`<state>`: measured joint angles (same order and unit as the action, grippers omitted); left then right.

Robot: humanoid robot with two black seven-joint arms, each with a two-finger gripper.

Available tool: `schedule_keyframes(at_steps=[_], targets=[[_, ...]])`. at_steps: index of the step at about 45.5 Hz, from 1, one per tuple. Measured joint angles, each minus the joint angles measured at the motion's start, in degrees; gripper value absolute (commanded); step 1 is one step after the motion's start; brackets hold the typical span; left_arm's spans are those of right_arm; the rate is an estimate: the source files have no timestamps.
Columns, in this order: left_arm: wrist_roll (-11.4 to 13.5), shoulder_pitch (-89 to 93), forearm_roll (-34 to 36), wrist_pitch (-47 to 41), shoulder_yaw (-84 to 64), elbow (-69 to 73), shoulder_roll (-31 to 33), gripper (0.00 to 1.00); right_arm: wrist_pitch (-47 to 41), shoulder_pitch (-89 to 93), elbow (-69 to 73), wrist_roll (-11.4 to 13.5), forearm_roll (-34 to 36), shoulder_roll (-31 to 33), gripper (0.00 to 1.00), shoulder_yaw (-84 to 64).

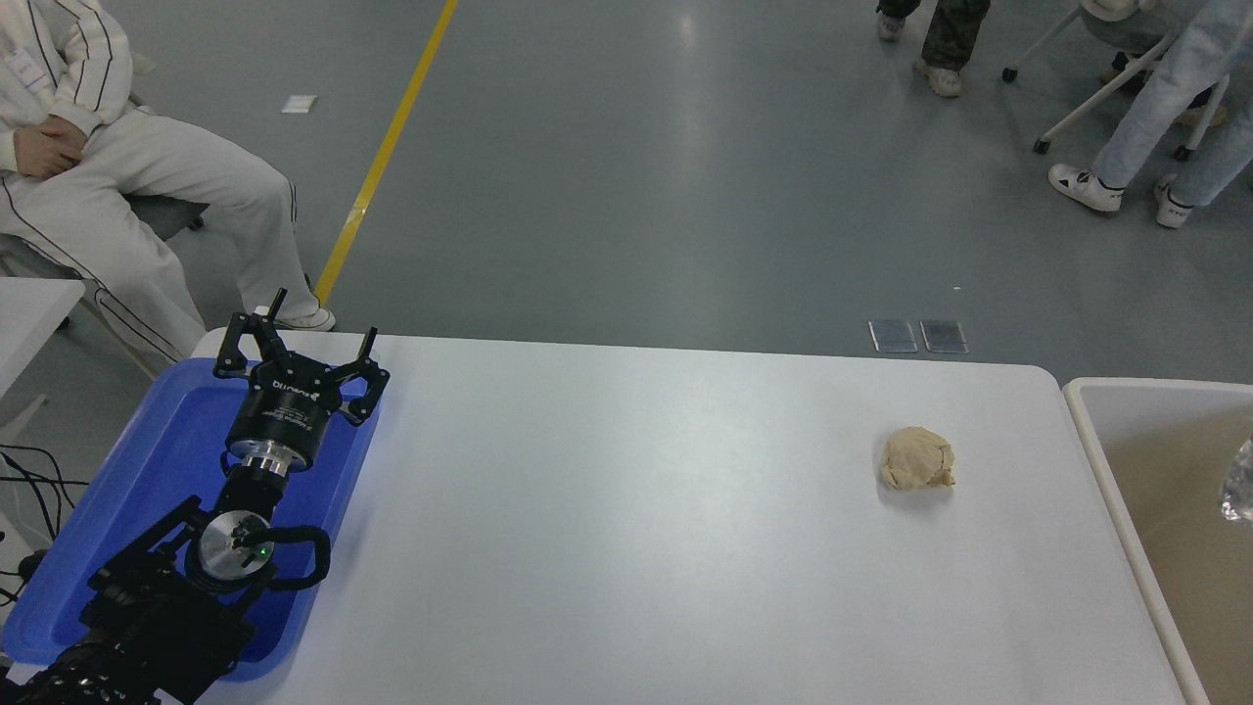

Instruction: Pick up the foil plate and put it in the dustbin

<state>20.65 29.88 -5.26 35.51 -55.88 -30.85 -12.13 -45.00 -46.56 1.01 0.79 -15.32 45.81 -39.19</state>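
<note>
While only a sliver of the foil plate (pixel 1239 482) shows at the 3 o'clock edge, it sits over the dustbin (pixel 1096 460) interior, mostly cut off by the frame, so whether it's dropped, resting inside, or held can't be told. Right arm and gripper aren't in view, so no word on that grip. Left gripper (pixel 294 345) is parked at 9 o'clock above the blue tray (pixel 147 470), fingers spread wide, holding nothing. Paper ball (pixel 916 457) sits alone on the white table (pixel 607 529) toward 3 o'clock, apart from the bin's pale rim. Risks, as I judge them: foil is light and crinkly, so if released off-centre it could catch on the bin's thick rim and hang or tip back out; if pinched hard it may crumple and cling to the fingers instead of falling. Any swing back across the table at low height could knock the paper ball off. Room for moving looks good: table centre is bare, ball has free space all round, bin rim runs just beside the table's right edge. People are around 10–2 o'clock, one close by the table's far left corner, the others well back.
</note>
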Motion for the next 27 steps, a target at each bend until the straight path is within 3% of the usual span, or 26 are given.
schedule_keyframes(at_steps=[18, 27], targets=[[0.00, 0.00, -0.01, 0.00, -0.02, 0.00, 0.00, 1.00, 0.18, 5.20, -0.52, 0.02, 0.56, -4.14, 0.00, 4.69], [0.00, 0.00, -0.02, 0.00, -0.02, 0.00, 0.00, 1.00, 6.41, 7.57, -0.54, 0.18, 0.66, -5.41, 0.00, 7.45]])
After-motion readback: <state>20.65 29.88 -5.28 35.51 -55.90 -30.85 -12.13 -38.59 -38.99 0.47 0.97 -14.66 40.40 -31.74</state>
